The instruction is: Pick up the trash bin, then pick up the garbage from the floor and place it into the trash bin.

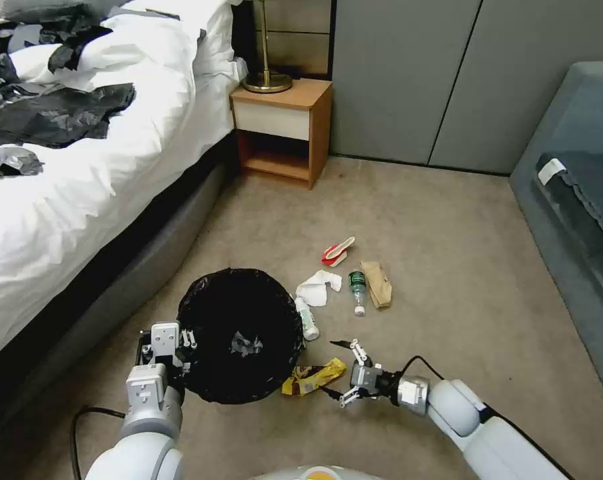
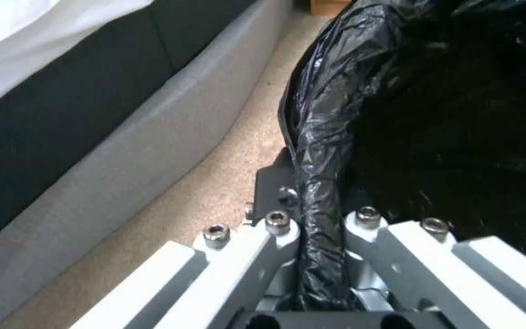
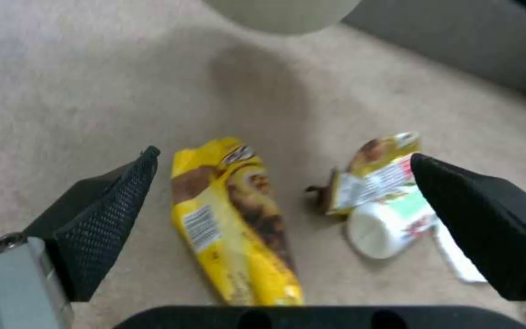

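Holding the trash bin [image 1: 240,333] by its rim, the left gripper [image 1: 174,343] has its jaws closed on the bunched black liner [image 2: 321,201] at the edge nearest the bed [image 1: 81,200]; the left wrist view shows the liner pinched between the two jaws. The bin sits low over the carpet, between the bed frame and the litter.

The right gripper [image 1: 352,375] hovers just beside the yellow snack wrapper [image 1: 314,377], jaws spread wide and holding nothing. In the right wrist view the wrapper [image 3: 239,219] lies lengthwise between the two black pads [image 3: 102,224], flat on the floor.

Step in hand, as judged: grasping the wrapper. To do it well, the gripper should descend until the pads nearly meet the carpet, keep the wrapper centred between them, and close across its narrow width, since a thin flat film is likely to slip or crumple out of a shallow pinch. The bin should be kept steady and its mouth open toward the right arm.

Nearby items: a second torn wrapper piece [image 3: 376,173] and a small white bottle [image 1: 307,319] lie close to one pad and could be caught by mistake. Farther off rest a white tissue [image 1: 318,288], a green-labelled bottle [image 1: 358,288], a brown paper bag [image 1: 378,284] and a red-and-white packet [image 1: 338,251]. The bin's wall stands close to the wrapper's far end, limiting approach room on that side.
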Controlling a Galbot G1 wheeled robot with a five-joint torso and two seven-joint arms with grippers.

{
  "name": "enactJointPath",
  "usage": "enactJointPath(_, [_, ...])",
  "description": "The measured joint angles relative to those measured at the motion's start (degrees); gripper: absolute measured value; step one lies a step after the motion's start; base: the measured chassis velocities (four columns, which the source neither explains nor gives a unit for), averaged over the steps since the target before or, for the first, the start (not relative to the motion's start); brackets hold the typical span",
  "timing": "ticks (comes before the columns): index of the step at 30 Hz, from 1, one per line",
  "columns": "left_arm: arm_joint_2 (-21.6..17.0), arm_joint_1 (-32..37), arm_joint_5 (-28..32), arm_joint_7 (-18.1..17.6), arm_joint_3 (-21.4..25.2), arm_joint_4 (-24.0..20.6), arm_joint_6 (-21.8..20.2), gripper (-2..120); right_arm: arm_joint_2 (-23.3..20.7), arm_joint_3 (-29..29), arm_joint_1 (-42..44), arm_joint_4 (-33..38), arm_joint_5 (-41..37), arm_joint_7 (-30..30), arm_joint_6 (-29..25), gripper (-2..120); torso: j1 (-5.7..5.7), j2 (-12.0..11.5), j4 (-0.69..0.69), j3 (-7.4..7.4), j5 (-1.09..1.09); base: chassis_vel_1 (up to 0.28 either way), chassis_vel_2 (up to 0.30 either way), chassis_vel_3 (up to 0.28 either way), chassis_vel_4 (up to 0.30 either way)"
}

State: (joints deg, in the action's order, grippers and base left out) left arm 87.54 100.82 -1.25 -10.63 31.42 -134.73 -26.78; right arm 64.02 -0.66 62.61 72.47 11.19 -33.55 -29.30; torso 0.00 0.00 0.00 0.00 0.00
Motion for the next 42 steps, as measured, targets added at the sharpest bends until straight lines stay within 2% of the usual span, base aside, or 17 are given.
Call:
enactJointPath(8, [0.4,0.1,-0.6,0.0,-0.4,0.2,0.2,1,2.2,2.2,-3.8,-4.8,3.5,0.3,1.0,100,0.01,0.0,0.0,0.0,-0.01,0.0,0.0,0.0,0.0])
enactJointPath(13, [0.6,0.1,-0.7,0.0,-0.5,0.6,0.5,1,4.9,2.2,-6.4,-10.3,6.7,0.6,0.9,100,0.0,0.0,0.01,0.0,0.0,0.0,0.0,0.0,0.0])
enactJointPath(28, [0.7,-0.3,-1.0,-0.1,-0.9,1.4,0.6,1,8.6,3.8,-10.0,-19.7,7.6,0.9,-0.2,98,0.0,0.0,0.0,0.0,0.0,0.0,0.0,0.0,0.0])
enactJointPath(30, [0.6,-0.1,-1.0,-0.1,-0.9,1.4,0.6,1,9.6,3.5,-10.8,-22.1,8.1,0.7,-1.0,89,0.0,0.0,0.0,0.0,0.0,0.0,0.0,0.0,0.0])
enactJointPath(32, [0.6,0.1,-1.1,-0.1,-0.9,1.4,0.6,1,9.9,3.4,-11.0,-23.1,8.1,0.5,-1.3,85,0.0,0.0,0.0,0.0,0.0,0.0,0.0,0.0,0.0])
enactJointPath(34, [0.6,0.3,-1.1,-0.1,-0.8,1.4,0.6,1,10.5,2.7,-11.3,-24.7,8.1,-0.2,-1.9,74,0.0,0.0,0.0,0.0,-0.01,0.0,0.0,0.0,0.0])
enactJointPath(35, [0.6,0.3,-1.1,-0.1,-0.8,1.4,0.6,1,10.5,2.7,-11.3,-24.7,8.1,-0.2,-1.9,74,0.0,0.0,0.0,0.0,-0.01,0.0,0.0,0.0,0.0])
enactJointPath(38, [0.6,0.3,-1.2,-0.1,-0.9,1.4,0.7,1,10.8,1.9,-11.1,-25.4,7.9,-0.4,-2.1,60,0.0,0.0,0.01,0.0,0.0,0.0,0.0,0.0,0.0])
enactJointPath(39, [0.6,0.3,-1.2,-0.1,-0.9,1.4,0.7,1,10.8,1.9,-11.1,-25.4,7.9,-0.4,-2.1,60,0.0,0.0,0.01,0.0,0.0,0.0,0.0,0.0,0.0])
enactJointPath(42, [0.6,0.3,-1.3,-0.1,-1.0,1.4,0.7,1,10.7,1.4,-10.5,-25.2,7.6,-0.4,-2.1,44,0.0,0.0,0.0,0.0,0.02,0.0,0.0,0.0,0.0])
